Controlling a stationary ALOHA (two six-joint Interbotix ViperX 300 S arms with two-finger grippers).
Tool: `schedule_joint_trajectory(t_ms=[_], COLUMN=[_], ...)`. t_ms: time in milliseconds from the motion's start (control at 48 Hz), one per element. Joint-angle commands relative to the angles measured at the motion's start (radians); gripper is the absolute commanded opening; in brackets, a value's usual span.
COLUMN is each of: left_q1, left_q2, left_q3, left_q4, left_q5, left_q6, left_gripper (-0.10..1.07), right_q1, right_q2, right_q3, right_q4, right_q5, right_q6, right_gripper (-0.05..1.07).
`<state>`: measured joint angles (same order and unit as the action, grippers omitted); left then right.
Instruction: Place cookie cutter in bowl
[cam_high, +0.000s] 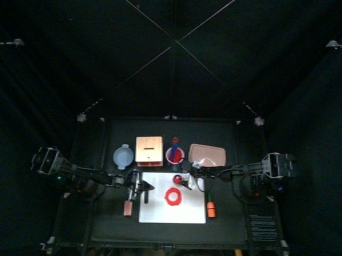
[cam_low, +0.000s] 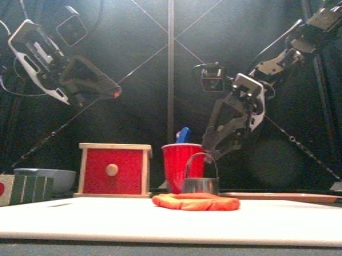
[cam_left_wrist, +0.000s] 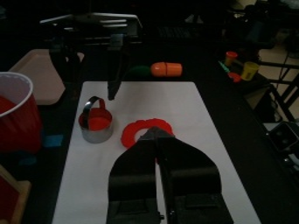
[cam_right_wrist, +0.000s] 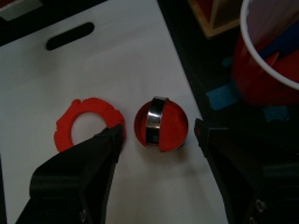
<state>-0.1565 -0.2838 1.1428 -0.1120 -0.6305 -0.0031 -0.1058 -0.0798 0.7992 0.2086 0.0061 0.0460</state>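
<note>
Black fingers (cam_right_wrist: 111, 140) of the right gripper (cam_right_wrist: 160, 129) are spread wide, one on each side of the cookie cutter (cam_right_wrist: 160, 122) and not touching it. The cutter is a small round metal ring with red dough inside and a metal band across its top. It stands upright on the white cutting board (cam_high: 154, 210), and the band runs crosswise to the line between the fingers. A flat red ring (cam_right_wrist: 87, 127) lies just beside it. The right arm hangs down steeply over the board. The left gripper (cam_left_wrist: 158, 144) has its fingers pressed together on nothing, and its arm is raised on its own side. Beyond the board stand a red cup (cam_low: 182, 165), an orange box (cam_low: 114, 168) and the pale bowl (cam_high: 123, 156), well apart from the cutter. Black curtains close the pen.
</note>
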Motion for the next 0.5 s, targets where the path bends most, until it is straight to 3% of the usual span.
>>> schedule_joint_trajectory(t_ms=[0,479], left_q1=[0.002,-0.003], left_q2=[-0.018,-0.176], left_q3=[0.000,0.077], left_q4=[-0.008,-0.020], left_q5=[-0.012,-0.012], left_q6=[0.002,0.000], left_gripper=[0.28,0.28], right_q1=[-0.005,-0.005], right_q2=[-0.025,0.035], right_q3=[-0.023,-0.058], right_q4=[0.002,0.000], right_q5=[0.000,0.005], right_q6=[0.002,0.000], right_gripper=[0.96,0.94])
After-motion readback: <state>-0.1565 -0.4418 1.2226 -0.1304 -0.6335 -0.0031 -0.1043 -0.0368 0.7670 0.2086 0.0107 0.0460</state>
